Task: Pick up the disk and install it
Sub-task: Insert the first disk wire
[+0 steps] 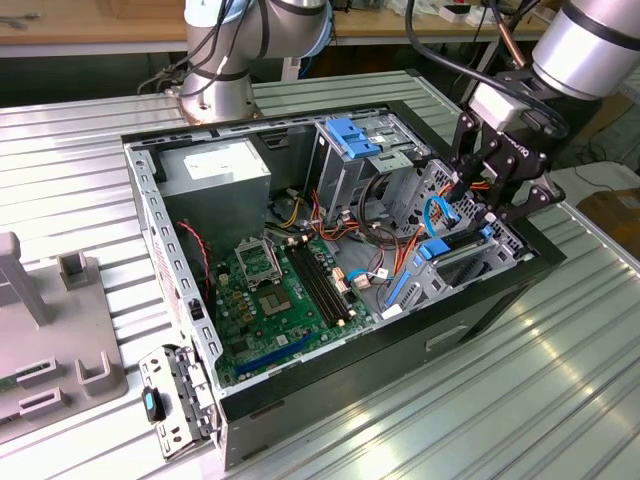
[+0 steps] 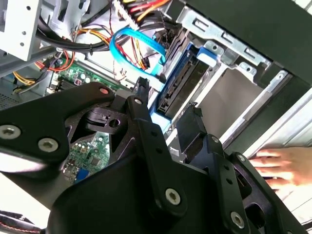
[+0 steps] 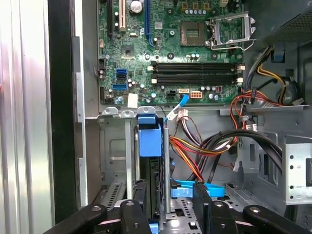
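Note:
The disk (image 1: pixel 458 252), grey-dark with bright blue side rails, stands on edge in the drive bay at the exterior view's right end of the open computer case (image 1: pixel 330 385). My gripper (image 1: pixel 482 205) hovers just above it, open, its black fingers astride the disk's upper edge without pressing on it. The second wrist view has the disk (image 2: pixel 181 84) slotted in the metal bay beyond my gripper (image 2: pixel 165 105). Edge-on in the first wrist view, the disk (image 3: pixel 149 139) runs between the two fingers of my gripper (image 3: pixel 170 200), with a gap on one side.
A blue data cable (image 2: pixel 129 46) and bundled orange, red and black wires (image 3: pixel 204 146) lie close beside the bay. The motherboard (image 1: pixel 280 290), power supply (image 1: pixel 215 165) and a metal cage with a blue latch (image 1: pixel 352 140) share the case. A person's hand (image 2: pixel 278 163) rests outside the case.

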### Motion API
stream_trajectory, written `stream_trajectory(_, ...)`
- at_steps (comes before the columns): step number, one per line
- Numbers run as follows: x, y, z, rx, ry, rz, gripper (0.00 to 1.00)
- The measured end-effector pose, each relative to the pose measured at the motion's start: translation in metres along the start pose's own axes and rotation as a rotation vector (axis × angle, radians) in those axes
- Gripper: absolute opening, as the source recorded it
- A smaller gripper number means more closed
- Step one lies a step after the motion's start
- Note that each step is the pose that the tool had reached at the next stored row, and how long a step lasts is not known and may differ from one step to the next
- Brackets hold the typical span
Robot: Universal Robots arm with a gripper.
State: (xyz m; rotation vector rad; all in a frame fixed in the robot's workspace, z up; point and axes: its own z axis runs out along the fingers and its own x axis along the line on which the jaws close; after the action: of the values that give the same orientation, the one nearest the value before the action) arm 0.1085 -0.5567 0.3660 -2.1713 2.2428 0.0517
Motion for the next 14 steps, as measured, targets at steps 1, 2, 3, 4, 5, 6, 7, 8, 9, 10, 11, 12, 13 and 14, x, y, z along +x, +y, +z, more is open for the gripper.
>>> stream_trajectory(1, 0.0000, -0.0001, 0.0028, -0.0001, 0.0001, 0.000, 0.50)
stream_trajectory(2, 0.0001, -0.0001, 0.0058, -0.0002, 0.0001, 0.000, 0.50)
stream_trajectory(3, 0.0003, -0.0002, 0.0109, -0.0008, 0.0001, 0.000, 0.50)
stream_trajectory(4, 0.0003, -0.0003, 0.0138, -0.0018, 0.0002, 0.000, 0.50)
stream_trajectory(5, 0.0002, -0.0005, 0.0152, -0.0028, 0.0003, 0.000, 0.50)
stream_trajectory(6, 0.0003, -0.0006, 0.0152, -0.0029, 0.0004, 0.000, 0.50)
stream_trajectory(7, 0.0003, -0.0006, 0.0152, -0.0030, 0.0005, 0.000, 0.50)
stream_trajectory(8, 0.0003, -0.0007, 0.0153, -0.0030, 0.0003, 0.000, 0.50)
stream_trajectory(9, 0.0003, -0.0007, 0.0153, -0.0030, 0.0003, 0.000, 0.50)
stream_trajectory(10, 0.0003, -0.0008, 0.0153, -0.0030, 0.0003, 0.000, 0.50)
stream_trajectory(11, 0.0003, -0.0009, 0.0155, -0.0056, -0.0188, 0.000, 0.50)
stream_trajectory(12, 0.0003, -0.0009, 0.0154, -0.0074, -0.0294, 0.000, 0.50)
stream_trajectory(13, 0.0003, -0.0008, 0.0155, -0.0093, -0.0433, 0.000, 0.50)
stream_trajectory(14, 0.0002, -0.0008, 0.0155, -0.0119, -0.0602, 0.000, 0.50)
